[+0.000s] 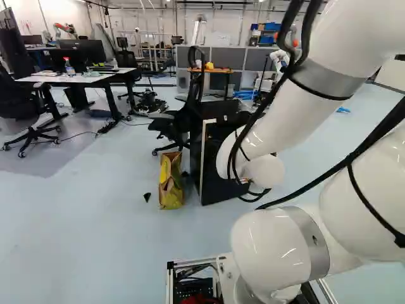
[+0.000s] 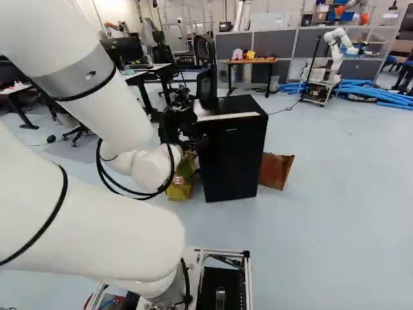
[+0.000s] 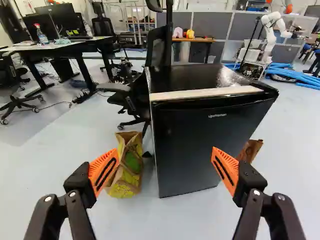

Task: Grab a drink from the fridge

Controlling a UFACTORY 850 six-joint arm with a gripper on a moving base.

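With my end effector (image 3: 165, 156) open and empty, I judge the whole task left: the mini fridge (image 2: 232, 155), mid-frame in the right base view, is closed, the drink unseen, presumably inside.

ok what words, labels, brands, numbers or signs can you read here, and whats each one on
Fridge door: one short pale word, too small to read surely.
Bag beside the fridge: markings, too blurred to read.
Bottle on the desk: too small.
No numbers or signs readable.
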